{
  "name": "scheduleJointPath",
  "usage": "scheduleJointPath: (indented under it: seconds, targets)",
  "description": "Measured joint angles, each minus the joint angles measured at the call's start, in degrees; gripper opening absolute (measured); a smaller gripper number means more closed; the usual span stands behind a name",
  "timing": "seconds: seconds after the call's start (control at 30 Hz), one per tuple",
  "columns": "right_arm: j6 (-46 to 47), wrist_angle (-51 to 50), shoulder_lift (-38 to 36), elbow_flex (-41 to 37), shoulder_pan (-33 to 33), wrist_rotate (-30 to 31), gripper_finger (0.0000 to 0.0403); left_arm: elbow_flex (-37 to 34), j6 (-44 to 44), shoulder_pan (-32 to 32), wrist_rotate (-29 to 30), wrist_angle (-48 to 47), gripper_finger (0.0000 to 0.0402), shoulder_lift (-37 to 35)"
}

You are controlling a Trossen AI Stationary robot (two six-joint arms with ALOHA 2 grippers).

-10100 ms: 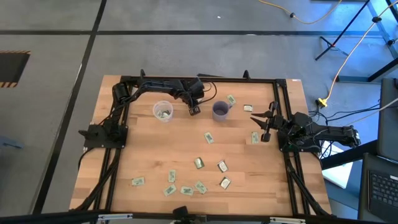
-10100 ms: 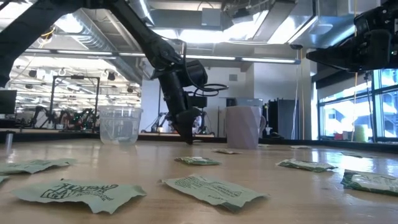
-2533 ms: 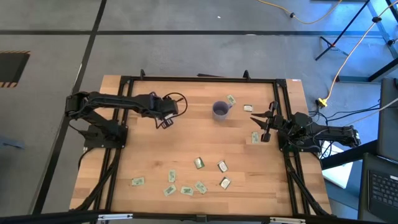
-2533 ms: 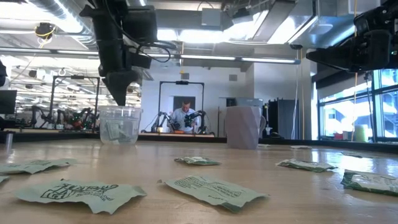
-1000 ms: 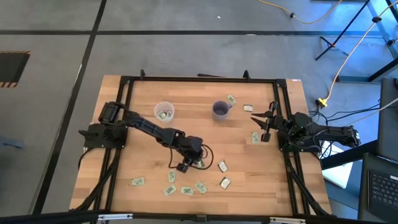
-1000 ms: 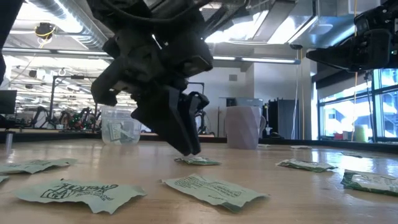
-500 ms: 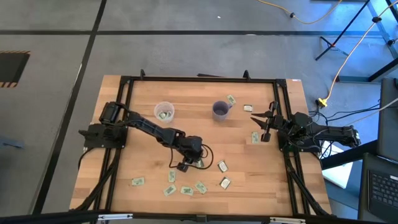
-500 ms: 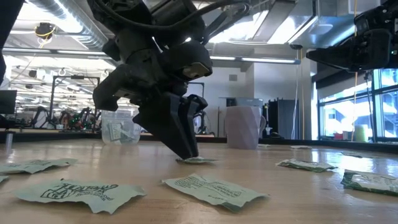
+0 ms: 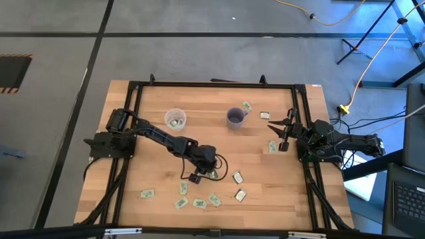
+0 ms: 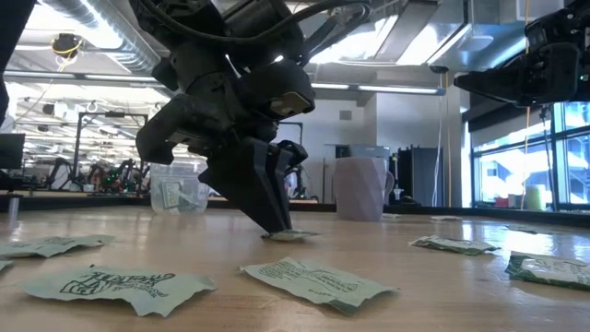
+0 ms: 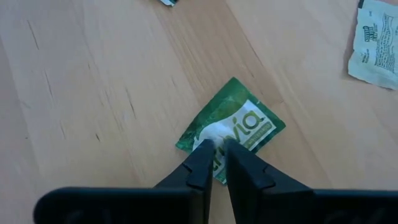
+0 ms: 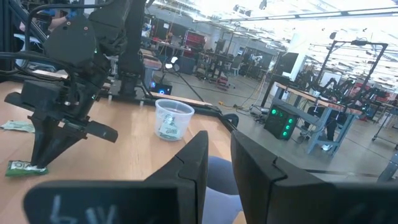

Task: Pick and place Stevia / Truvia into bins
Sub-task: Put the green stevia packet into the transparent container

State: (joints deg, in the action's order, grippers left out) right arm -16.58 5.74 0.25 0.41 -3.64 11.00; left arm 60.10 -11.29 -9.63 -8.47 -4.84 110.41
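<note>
Fingertips of the left gripper (image 11: pixel 215 148), closer together than a moment ago, pinch a green packet (image 11: pixel 233 126) on the wooden table (image 9: pixel 153 172), well apart from the clear cup (image 9: pixel 174 119); right gripper (image 9: pixel 284 135) waits, narrowly parted, near the mug (image 9: pixel 235 117).

left claw (image 11: pixel 214 148) | moved from clear cup to mid-table | pinching green packet (image 11: pixel 231 128)

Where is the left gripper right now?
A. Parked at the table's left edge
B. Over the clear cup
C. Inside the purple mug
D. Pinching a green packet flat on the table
D: the left gripper has its fingertips closed on a green packet lying on the wood table.
</note>
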Motion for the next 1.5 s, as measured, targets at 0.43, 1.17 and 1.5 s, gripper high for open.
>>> scheduleJointPath:
  seconds: [0.43, 1.17, 1.5]
  targets:
    - [-0.02, -0.02, 0.0, 0.0, 0.0, -0.01, 0.0074, -0.08, 0.0, 0.04, 0.74, -0.81, 0.0015, -1.22]
    - [-0.17, -0.07, -0.02, -0.01, 0.02, -0.01, 0.0075, -0.04, 14.53, 6.77, 39.44, -40.64, 0.0015, -34.54]
    - [-0.17, -0.05, -0.02, 0.0, 0.0, 0.0, 0.0075, -1.98, 22.63, 15.25, 39.75, -48.32, 0.0015, -34.79]
